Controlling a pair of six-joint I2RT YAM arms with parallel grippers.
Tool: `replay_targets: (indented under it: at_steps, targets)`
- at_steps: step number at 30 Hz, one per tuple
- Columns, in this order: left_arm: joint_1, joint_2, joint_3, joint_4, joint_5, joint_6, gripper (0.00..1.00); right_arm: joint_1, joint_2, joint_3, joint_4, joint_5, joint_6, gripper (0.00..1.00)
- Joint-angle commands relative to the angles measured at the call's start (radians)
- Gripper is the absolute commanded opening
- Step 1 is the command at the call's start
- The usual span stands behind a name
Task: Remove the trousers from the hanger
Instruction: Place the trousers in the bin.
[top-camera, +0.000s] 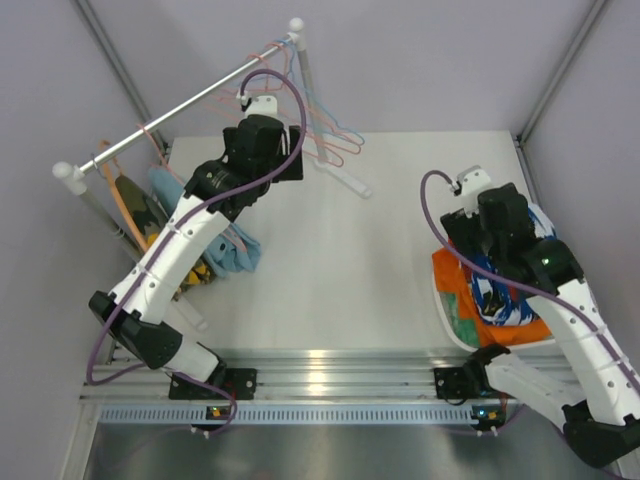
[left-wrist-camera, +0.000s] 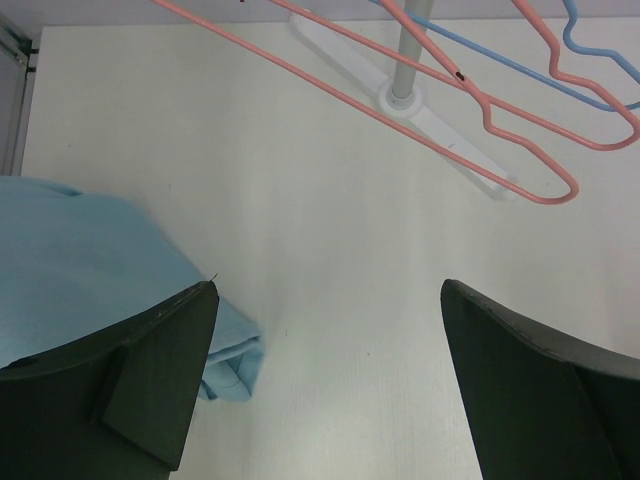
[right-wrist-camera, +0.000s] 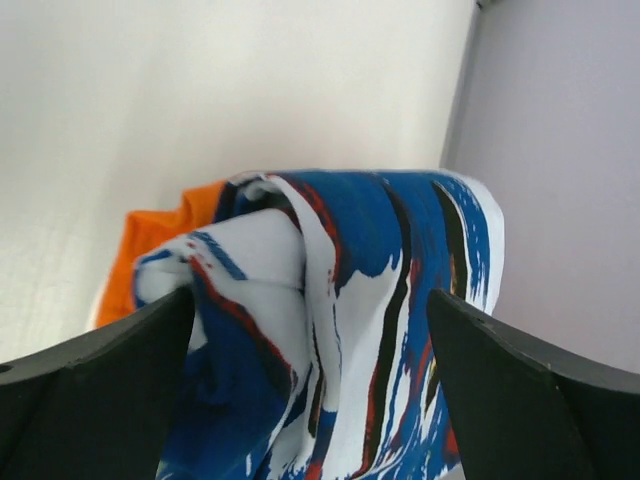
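**Top external.** A rail (top-camera: 180, 100) runs from 9 o'clock up to 12 o'clock. Camouflage trousers (top-camera: 150, 212) and light blue trousers (top-camera: 243, 255) hang at its 9 o'clock end. Bare pink hangers (top-camera: 335, 140) hang near its 12 o'clock end. The left arm (top-camera: 170, 250) reaches up toward the rail between the two groups. At 4 o'clock, a heap in a white basket (top-camera: 340, 260): patterned trousers (top-camera: 500, 295) on top, orange trousers (top-camera: 450, 275) below, and a mint green pair (top-camera: 463, 325) at the heap's near edge. The right arm (top-camera: 575, 310) is bent over the heap.

**Left wrist.** The left gripper (left-wrist-camera: 328, 290) is spread wide with only bare table between its fingers. Light blue cloth lies at 8 o'clock, partly behind the left-hand finger (left-wrist-camera: 150, 380). Pink wire and one blue hanger (left-wrist-camera: 600, 60) cross at 1 o'clock, in front of the rack's post (left-wrist-camera: 405, 50).

**Right wrist.** The right gripper (right-wrist-camera: 310, 300) is spread wide. The patterned trousers are bunched up between its fingers. I cannot tell whether the cloth touches the finger at 8 o'clock. An orange edge shows at 9 o'clock.
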Motion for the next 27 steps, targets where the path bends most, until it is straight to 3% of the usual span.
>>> replay_targets:
  at_steps: [1, 8, 13, 18, 27]
  targets:
    - [-0.004, -0.045, 0.020, 0.040, 0.028, 0.015, 0.98, -0.012, 0.009, 0.215, -0.096, -0.213, 0.119, 0.97]
    - [-0.004, -0.030, 0.024, 0.015, 0.054, 0.021, 0.98, -0.012, 0.003, 0.450, -0.176, -0.278, 0.301, 1.00]
    - [-0.004, -0.033, 0.051, 0.027, 0.022, 0.003, 0.98, -0.026, 0.077, 0.503, -0.201, 0.000, 0.501, 0.91]
    - [-0.004, -0.015, 0.103, 0.035, 0.033, -0.005, 0.98, -0.137, 0.094, 0.354, -0.106, -0.073, 0.570, 0.89]
    - [-0.001, 0.022, 0.144, 0.034, -0.015, -0.039, 0.98, -0.366, 0.036, 0.017, 0.103, -0.375, 0.627, 0.70]
